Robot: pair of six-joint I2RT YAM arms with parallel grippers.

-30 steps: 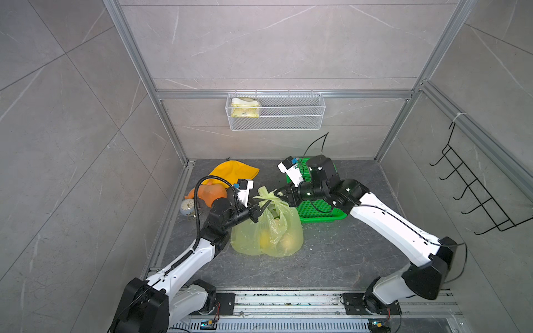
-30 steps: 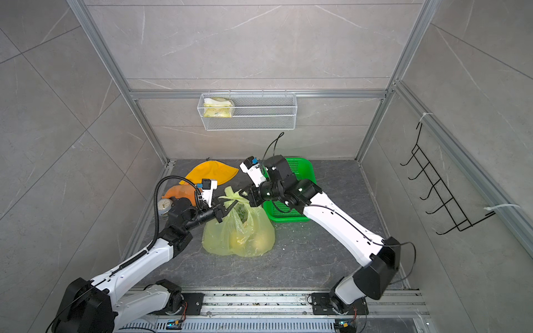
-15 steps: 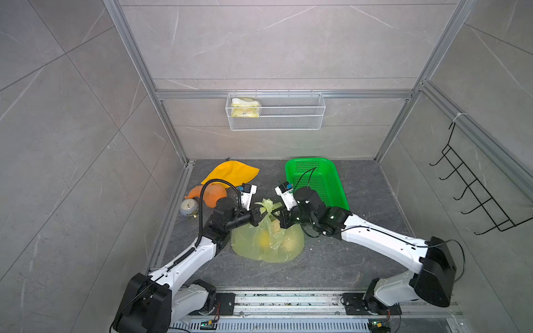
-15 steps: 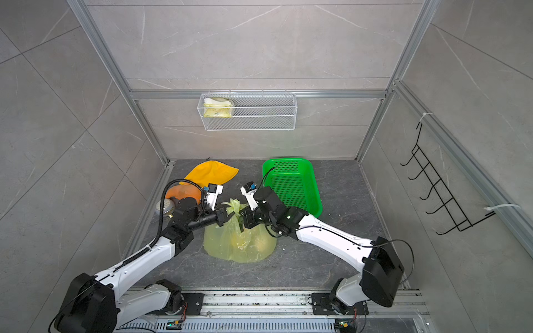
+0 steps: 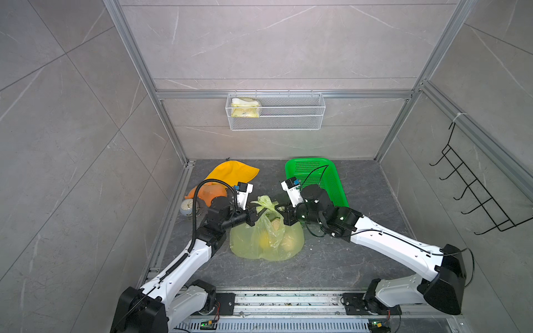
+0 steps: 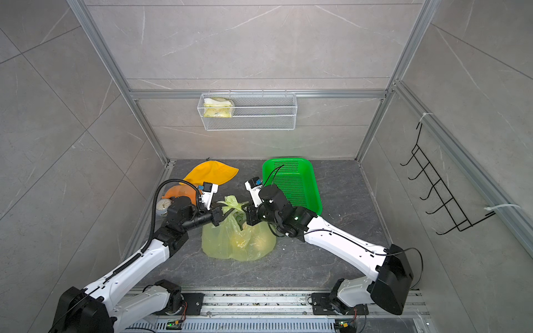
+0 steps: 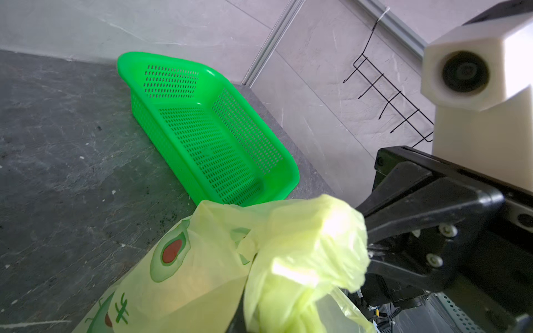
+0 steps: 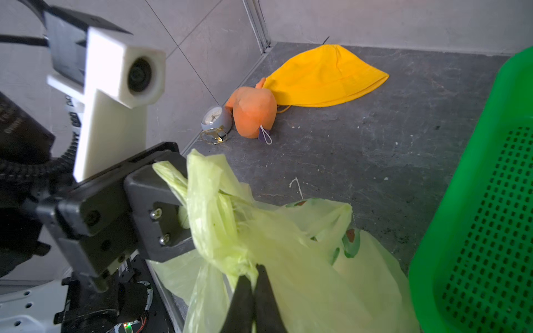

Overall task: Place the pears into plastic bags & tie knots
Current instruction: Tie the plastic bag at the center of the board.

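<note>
- The left fingers [image 5: 259,212] are pinched shut on one strap [image 8: 173,180] of the bag [image 5: 245,242]. The strap is thin and slippery. It could slide out if that arm pulls hard.
- The bag sits on the bench [image 5: 331,259] between the two arms, with the pears [image 5: 264,240] inside it. The straps are twisted together at the knot [image 8: 227,213], but I cannot tell if it is tight. If it is loose and the bag tips over, a pear could roll out.
- The plastic is very thin. A hard pull from both sides could rip it near the straps.
- The right fingers [image 8: 253,281] are pinched shut on the other bunched strap, just beside the left ones. The two sets of fingers are so near that they could bump.
- The right arm is close above the near end of the basket [image 5: 317,170]. It could shove the basket if it swings back.
</note>
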